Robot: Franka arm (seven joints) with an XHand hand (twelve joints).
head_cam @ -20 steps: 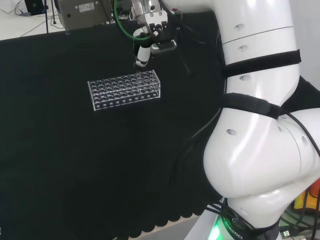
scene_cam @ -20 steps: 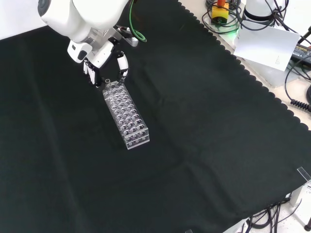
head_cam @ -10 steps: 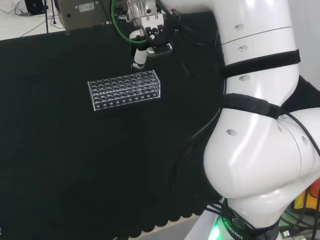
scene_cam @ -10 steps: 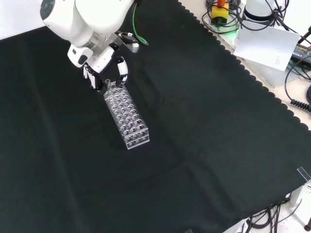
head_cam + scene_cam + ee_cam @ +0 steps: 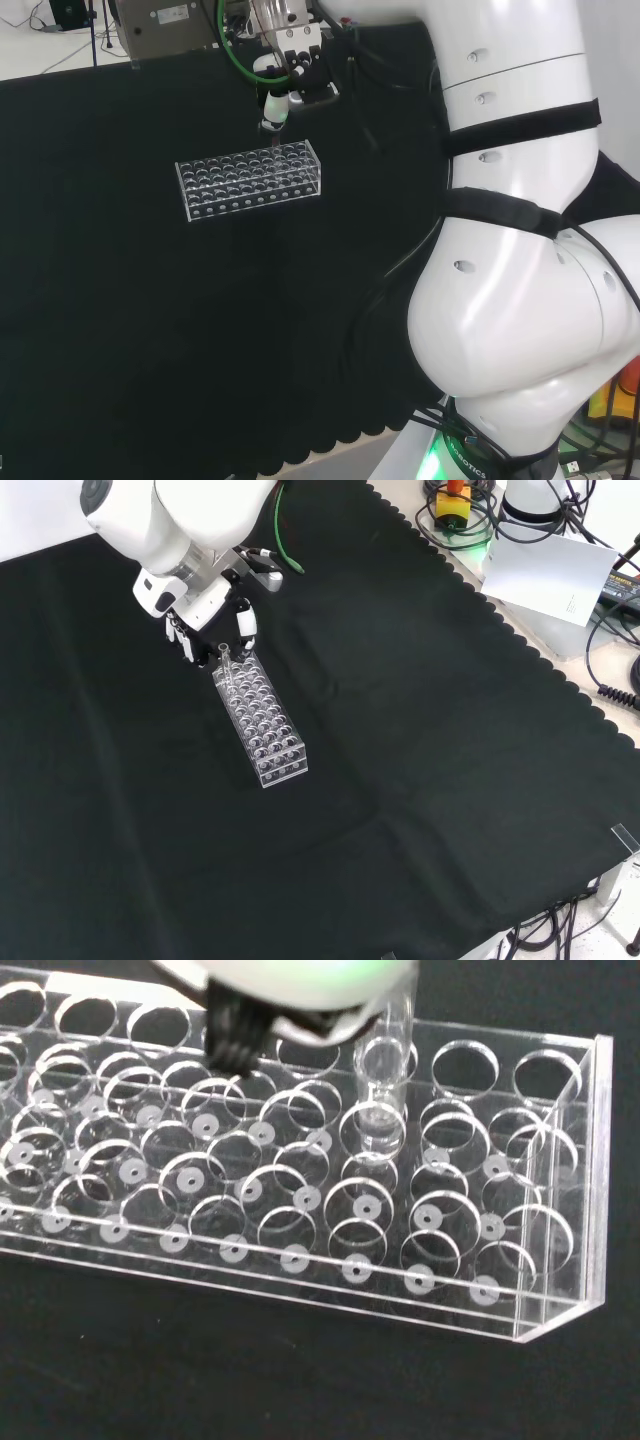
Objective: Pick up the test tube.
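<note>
One clear test tube (image 5: 383,1070) visible, upright, its lower end w/in the rack's top holes near the rack's end, per wrist view. Front view shows the tube (image 5: 226,656) at the rack's far end, betw. the hand's fingers. Hand (image 5: 205,620) has fingers curled down around the tube, not yet pinching it. One clear plastic rack (image 5: 261,717) w/ many round holes, other holes look vacant, sits on the black cloth (image 5: 420,730). Head view: hand (image 5: 275,100) just above the rack's (image 5: 250,180) back edge, white arm link (image 5: 520,220) at right.
</note>
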